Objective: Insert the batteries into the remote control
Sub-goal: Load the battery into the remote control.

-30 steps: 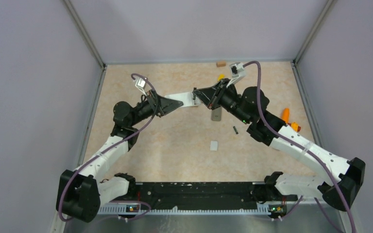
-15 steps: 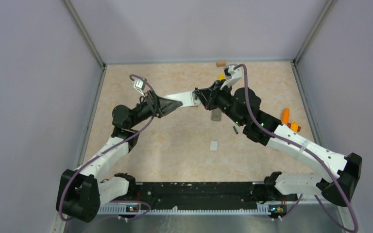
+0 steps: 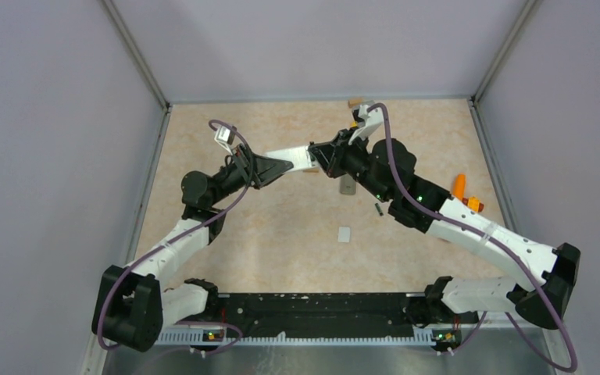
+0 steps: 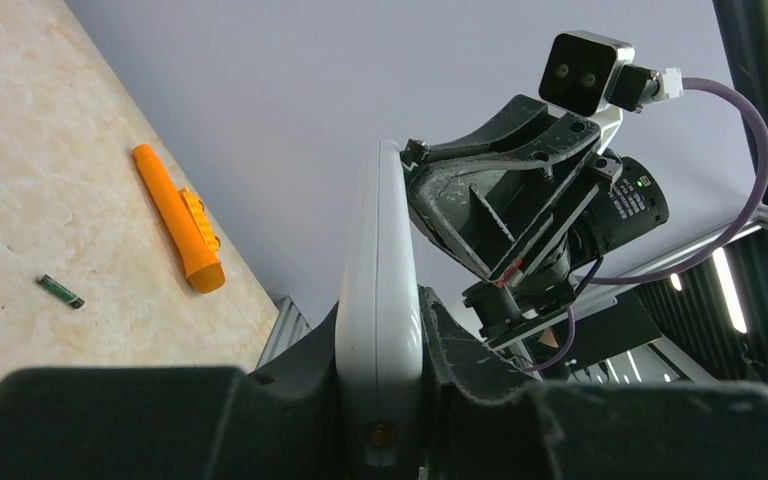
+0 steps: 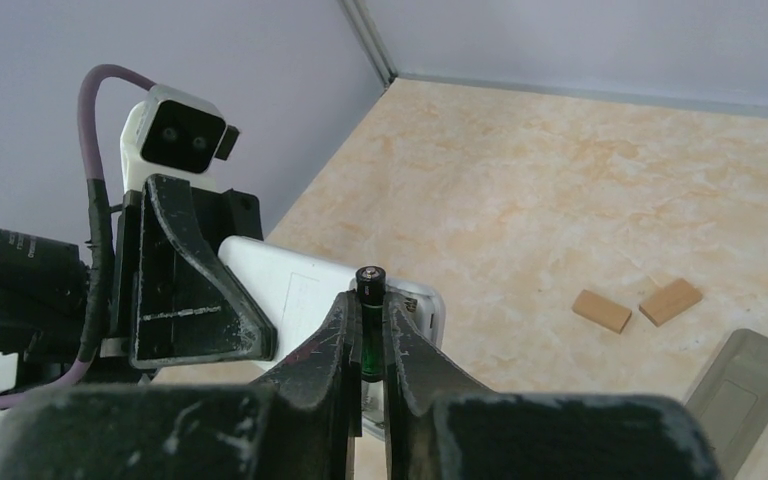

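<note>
The counter (image 3: 242, 234) is a beige, marbled sheet closed in by pale lilac walls. In the top view, just right of the frame's middle, one dark battery (image 3: 377, 208) lies loose on it. A small pale plate (image 3: 344, 234) lies flat to its lower left. Above the battery lies a grey remote (image 3: 348, 186) (its upper end is hidden under an arm). Near the right edge lies an orange tool (image 3: 459, 185), with a smaller orange piece (image 3: 474, 204) just beside it. A brown block (image 3: 355, 101) sits at the far edge. At the right of the right wrist view, two tan blocks (image 5: 601, 310) lie close together, near the grey remote.
</note>
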Tool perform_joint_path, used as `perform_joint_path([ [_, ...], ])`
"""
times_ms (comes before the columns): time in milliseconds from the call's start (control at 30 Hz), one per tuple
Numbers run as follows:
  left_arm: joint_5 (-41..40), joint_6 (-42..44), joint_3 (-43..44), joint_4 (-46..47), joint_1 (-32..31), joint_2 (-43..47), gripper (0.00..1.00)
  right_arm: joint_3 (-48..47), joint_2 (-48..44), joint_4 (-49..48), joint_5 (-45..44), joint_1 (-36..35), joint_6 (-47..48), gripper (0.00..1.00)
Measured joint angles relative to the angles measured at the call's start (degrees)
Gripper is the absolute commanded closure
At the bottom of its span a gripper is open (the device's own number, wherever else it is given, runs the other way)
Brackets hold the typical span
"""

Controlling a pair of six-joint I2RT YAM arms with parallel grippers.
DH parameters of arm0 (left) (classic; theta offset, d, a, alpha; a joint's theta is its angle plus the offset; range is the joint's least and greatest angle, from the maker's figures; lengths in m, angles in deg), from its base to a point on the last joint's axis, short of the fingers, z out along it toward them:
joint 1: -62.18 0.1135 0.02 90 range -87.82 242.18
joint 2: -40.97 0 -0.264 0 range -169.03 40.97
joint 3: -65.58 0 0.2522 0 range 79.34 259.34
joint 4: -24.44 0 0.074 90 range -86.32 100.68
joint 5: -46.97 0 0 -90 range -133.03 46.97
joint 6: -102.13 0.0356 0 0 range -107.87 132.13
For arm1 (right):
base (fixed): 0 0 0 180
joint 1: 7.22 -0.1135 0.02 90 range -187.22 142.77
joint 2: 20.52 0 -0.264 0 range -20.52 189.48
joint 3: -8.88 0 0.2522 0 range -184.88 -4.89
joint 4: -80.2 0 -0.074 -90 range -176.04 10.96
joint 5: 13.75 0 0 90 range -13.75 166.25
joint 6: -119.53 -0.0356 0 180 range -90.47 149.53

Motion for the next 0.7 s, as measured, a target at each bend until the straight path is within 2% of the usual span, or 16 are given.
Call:
perform_joint_path([
  [167, -0.2, -0.9, -0.1, 0.5, 0.0, 0.0, 1.00, -0.6, 0.1, 1.0, 0.5, -0.2, 0.2, 0.79],
  [533, -0.3, -1.2, -0.1, 1.3, 0.0, 0.0, 1.00, -1.8, 0.1, 2.6, 1.5, -0.6, -0.8, 0.68],
  [700, -0.5, -1.2, -0.1, 1.8, 0.0, 0.0, 1.00, -3.1, 0.1, 4.0, 1.4, -0.6, -1.8, 0.69],
])
